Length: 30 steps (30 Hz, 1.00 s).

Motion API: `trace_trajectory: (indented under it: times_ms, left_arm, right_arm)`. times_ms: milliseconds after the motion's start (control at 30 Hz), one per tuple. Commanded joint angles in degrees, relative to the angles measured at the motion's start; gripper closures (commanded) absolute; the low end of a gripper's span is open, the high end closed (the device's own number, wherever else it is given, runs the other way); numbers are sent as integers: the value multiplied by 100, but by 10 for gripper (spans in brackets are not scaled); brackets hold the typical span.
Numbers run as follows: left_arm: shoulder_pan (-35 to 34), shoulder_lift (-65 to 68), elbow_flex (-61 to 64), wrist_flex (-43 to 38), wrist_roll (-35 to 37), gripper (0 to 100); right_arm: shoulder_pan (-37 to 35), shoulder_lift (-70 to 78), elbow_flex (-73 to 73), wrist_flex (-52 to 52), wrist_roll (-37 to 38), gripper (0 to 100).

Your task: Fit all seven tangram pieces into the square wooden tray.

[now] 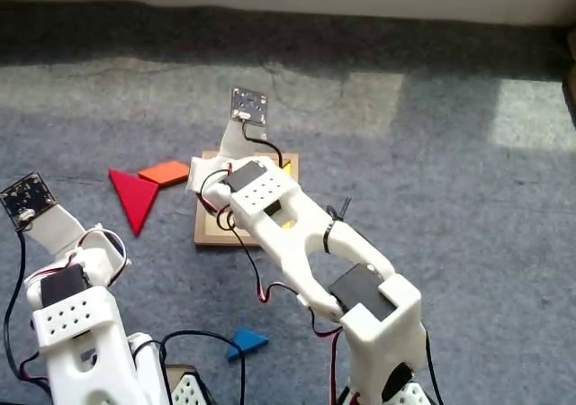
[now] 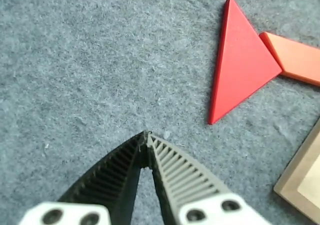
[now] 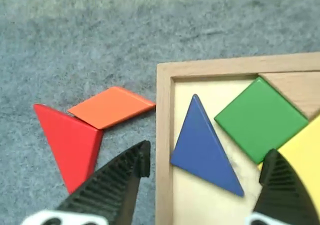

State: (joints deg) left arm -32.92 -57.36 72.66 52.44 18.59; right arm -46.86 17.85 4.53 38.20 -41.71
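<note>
Tray [image 3: 164, 135] sits on the carpet [image 2: 75, 60], part filled. The blue triangle [image 3: 202, 145] lies loose on the tray floor near one wall, with the green square [image 3: 260, 119] just beside it and the yellow piece [image 3: 302, 150] touching the square.

Over the blue triangle hangs the right gripper [image 3: 207, 152], claw spread wide and pinching nothing. One finger is outside the tray wall, the other above the yellow piece.

My reading: the step in hand is seating this triangle. I would turn it until its long edge runs flush with a wall or a neighbour. I would push rather than lift, and keep the outer finger off the rim so the tray does not skid.

Outside, near the tray, the red triangle [image 2: 240, 60] and orange parallelogram [image 3: 111, 106] touch at a corner. Near the red triangle the left gripper [image 2: 147, 135] is over carpet, claw pressed together and empty. Well apart, by the arm bases, lies a small blue triangle [image 1: 247, 340].

Unclear:
- From above, the right arm [image 1: 297, 234] covers most of the tray.
- The yellow piece is cut off by the frame edge and a finger.
- I cannot tell whether the wood-coloured piece [image 3: 295, 87] in the tray corner is a piece or bare wood, so my count is uncertain.
</note>
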Motion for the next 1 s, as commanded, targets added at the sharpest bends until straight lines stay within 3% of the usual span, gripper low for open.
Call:
trace_trajectory:
  times_ms: [0,200,433,600,867,967]
  left_arm:
    - [-57,-84,-233,-97,-26,995]
    - [-66,-84,-233,-97,-26,995]
    - [-75,-84,-251,-97,-26,995]
    - [-84,-84,-259,-97,-9,995]
    - [-84,-84,-259,-97,-9,995]
    - [-84,-84,-259,-97,-9,995]
  right_arm:
    - [180,-1015,-259,549,229,667]
    - [892,-1798,-259,1859,1116,703]
    - [989,-1191,-259,2009,2980,988]
    - [840,-382,-303,2000,3736,986]
    - [593,426,-330,1974,4035,986]
    - [488,558,-295,1508,4044,986]
